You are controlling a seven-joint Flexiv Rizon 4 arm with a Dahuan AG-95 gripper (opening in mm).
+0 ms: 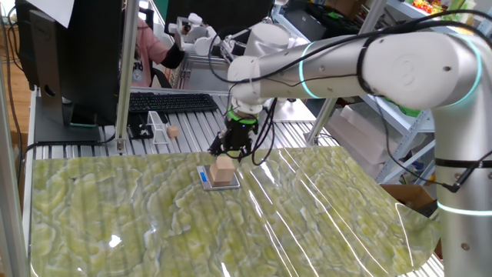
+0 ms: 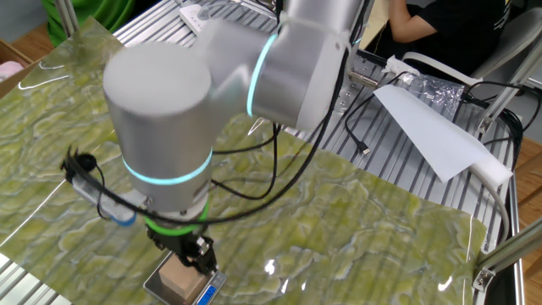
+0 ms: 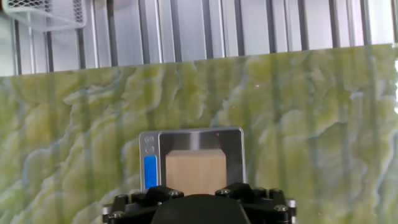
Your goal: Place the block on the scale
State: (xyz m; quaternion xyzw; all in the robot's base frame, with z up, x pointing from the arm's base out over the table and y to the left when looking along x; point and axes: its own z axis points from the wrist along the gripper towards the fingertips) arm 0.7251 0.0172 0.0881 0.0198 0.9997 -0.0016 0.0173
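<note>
- The block (image 1: 224, 170) is seen resting on the scale (image 1: 207, 178), within the plate's outline in the hand view.
- The gripper (image 1: 231, 150) is held just above it; finger spread cannot be told.
- Placement is judged essentially done; only withdrawal is left.

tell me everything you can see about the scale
The scale is a small, flat, square device with a silvery rim, a dark top plate and a blue strip along one edge. It lies flat on the green marbled mat, near the mat's edge by the metal slats. The tan wooden block sits on its plate, with the end effector close above.
</note>
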